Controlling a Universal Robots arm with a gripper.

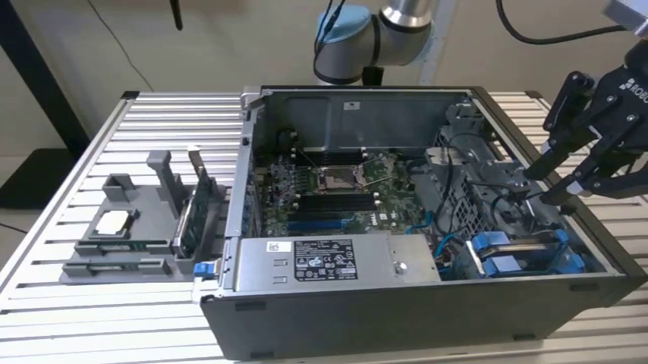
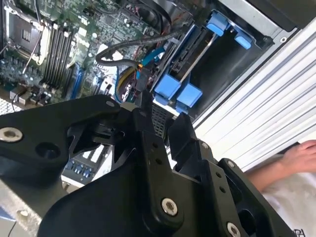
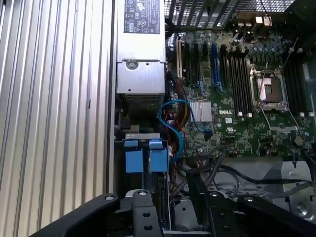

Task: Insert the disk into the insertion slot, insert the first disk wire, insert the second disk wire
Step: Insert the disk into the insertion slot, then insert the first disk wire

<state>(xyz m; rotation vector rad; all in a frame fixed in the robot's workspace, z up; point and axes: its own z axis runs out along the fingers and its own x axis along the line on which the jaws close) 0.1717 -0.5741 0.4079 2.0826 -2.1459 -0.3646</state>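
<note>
Hanging open-jawed near the disk (image 1: 503,264), the gripper (image 1: 544,184) holds nothing. Stiff, weighty, fragile: likely best gripped by its blue frame.

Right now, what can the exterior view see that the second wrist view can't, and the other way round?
The exterior view takes in the grey holder of parts on the slatted table at its left, and the arm's silver-and-blue joint behind the computer case. The second wrist view brings a person's hand beside the case. Both share the gripper, the green motherboard and the blue drive tabs inside the case.
</note>
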